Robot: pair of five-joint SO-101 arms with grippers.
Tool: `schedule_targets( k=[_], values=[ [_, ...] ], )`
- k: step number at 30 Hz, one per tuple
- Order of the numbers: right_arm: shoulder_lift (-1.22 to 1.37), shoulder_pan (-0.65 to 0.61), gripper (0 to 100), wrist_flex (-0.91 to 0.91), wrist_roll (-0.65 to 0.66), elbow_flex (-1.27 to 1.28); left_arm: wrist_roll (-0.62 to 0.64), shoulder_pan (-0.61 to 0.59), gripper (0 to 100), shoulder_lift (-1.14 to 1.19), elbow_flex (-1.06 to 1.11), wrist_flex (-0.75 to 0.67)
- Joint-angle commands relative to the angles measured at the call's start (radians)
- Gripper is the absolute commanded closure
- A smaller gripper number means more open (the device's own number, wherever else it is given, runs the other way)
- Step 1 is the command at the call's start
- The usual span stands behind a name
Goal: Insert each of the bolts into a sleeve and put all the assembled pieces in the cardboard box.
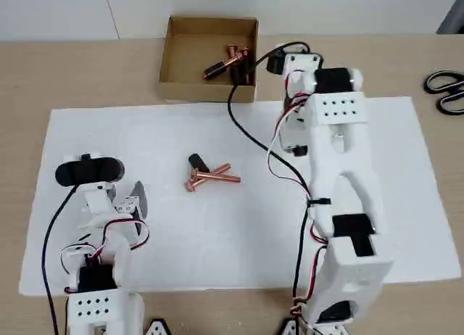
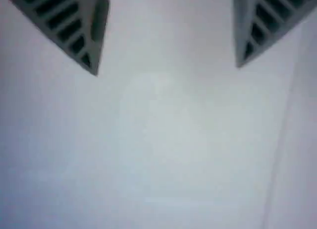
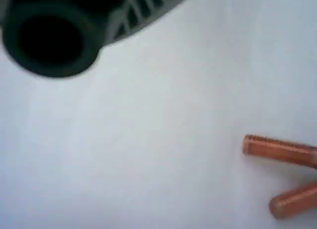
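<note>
— What is the left pincer (image 2: 167,66) doing?
— It hangs low over the white sheet (image 1: 217,233) at the near left of the table (image 1: 87,67), with its two fingers spread wide and nothing between them.

— And the right pincer (image 3: 94,26)?
— It is clamped on a black sleeve (image 3: 49,40). The sleeve's open end faces the wrist camera, and a ribbed finger (image 3: 143,11) presses against its side. That arm stretches from the near right edge toward the far side of the sheet.

— Where are the bolts (image 1: 214,177)?
— Two copper ones lie near the middle of the sheet, touching at their heads and fanning apart toward the right. Their plain ends also show in the right wrist view, beyond the held sleeve.

— Any other sleeve?
— A loose sleeve (image 1: 197,162) sits just beside the bolts, on their far left side.

— And the cardboard box (image 1: 206,92)?
— It stands on the bare table, just past the far edge of the sheet. Several assembled pieces (image 1: 230,63) lie in its right half, copper shafts in black sleeves.

— Anything else?
— A pair of scissors (image 1: 446,88) at the far right of the table.
</note>
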Motion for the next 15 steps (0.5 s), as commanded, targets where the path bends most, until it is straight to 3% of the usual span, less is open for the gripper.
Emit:
schedule_targets(
  k=[1, 9, 15],
  values=[
    [-0.114, 0.035, 99.5, 0.015, 0.014, 0.012, -0.032, -0.002, 83, -0.006, -0.156, 0.114],
    [-0.177, 0.056, 99.4, 0.008, 0.014, 0.092, -0.044, 0.0, 83, -0.005, -0.291, 0.311],
    [-0.176, 0.05, 99.4, -0.054, 0.015, 0.158, -0.048, -0.005, 83, -0.005, -0.291, 0.338]
  ],
)
